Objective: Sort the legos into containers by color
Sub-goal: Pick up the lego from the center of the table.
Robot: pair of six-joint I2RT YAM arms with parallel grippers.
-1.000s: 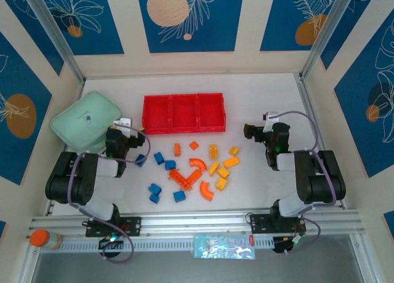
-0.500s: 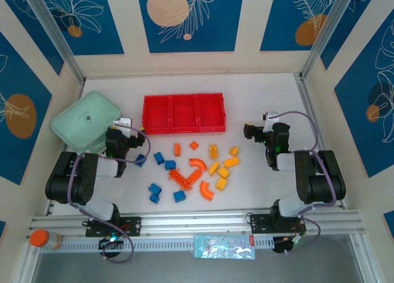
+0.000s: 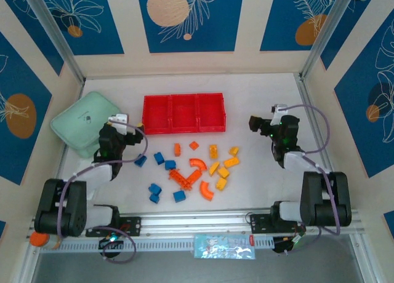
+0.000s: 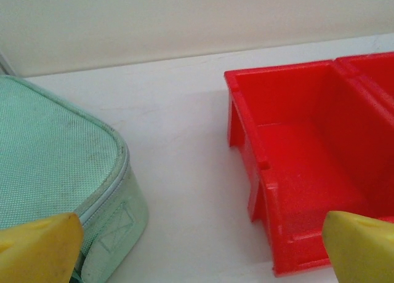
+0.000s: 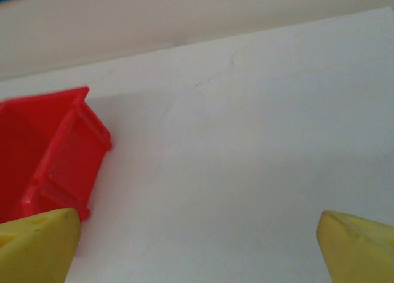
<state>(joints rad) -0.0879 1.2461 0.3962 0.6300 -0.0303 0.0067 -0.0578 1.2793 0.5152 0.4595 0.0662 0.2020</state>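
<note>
The legos lie loose on the white table in front of the tray: blue ones [image 3: 159, 157] to the left, orange ones [image 3: 197, 163] in the middle, yellow ones [image 3: 223, 171] to the right. The containers are three joined compartments of a red tray [image 3: 183, 113]; they look empty. My left gripper [image 3: 117, 128] hovers between the mint case and the tray's left end [image 4: 295, 172], open, with nothing between its yellow fingertips [image 4: 37, 246]. My right gripper [image 3: 255, 123] is right of the tray's right end [image 5: 55, 154], open over bare table, fingertips [image 5: 360, 246] wide apart.
A mint green zipped case [image 3: 83, 123] lies left of the tray, close beside my left gripper [image 4: 197, 252]. Walls close in the table at the back and sides. An orange-capped bottle [image 3: 40, 239] and a flat packet [image 3: 225, 246] sit by the front rail.
Both arms have begun to rise, elbows swinging toward the front rail, lifting the grippers a little higher above the table. Both grippers stay open. The legos have not moved.
</note>
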